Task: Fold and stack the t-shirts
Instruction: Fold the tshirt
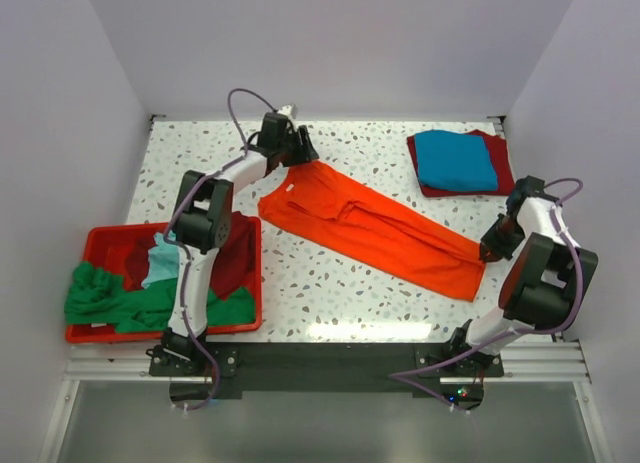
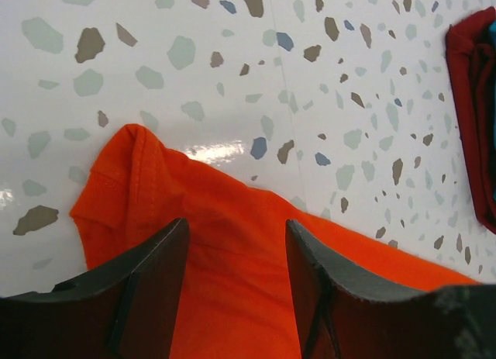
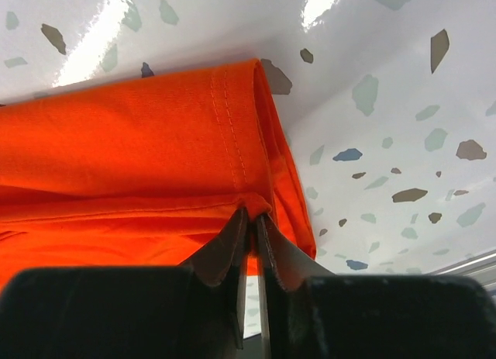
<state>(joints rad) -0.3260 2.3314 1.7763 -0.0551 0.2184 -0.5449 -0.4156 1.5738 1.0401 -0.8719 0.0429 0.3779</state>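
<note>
At table centre, the orange t-shirt lies limp and light, judged prone to sag. Right gripper pinches its hem; left gripper stands parted over the shoulder end.

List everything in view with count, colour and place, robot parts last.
orange t-shirt: one, bright orange, spread diagonally mid-table
blue t-shirt: one, blue, folded, far right corner
dark red t-shirt: one, dark red, folded under the blue one
red bin: one, red, near left
green t-shirt: count unclear, green, spilling over the bin's left rim
light teal t-shirt: one, light teal, in the bin
dark red cloth: count unclear, in the bin
table: one, white, speckled
left gripper: open, over the orange shirt's far end
right gripper: shut on its near hem
</note>
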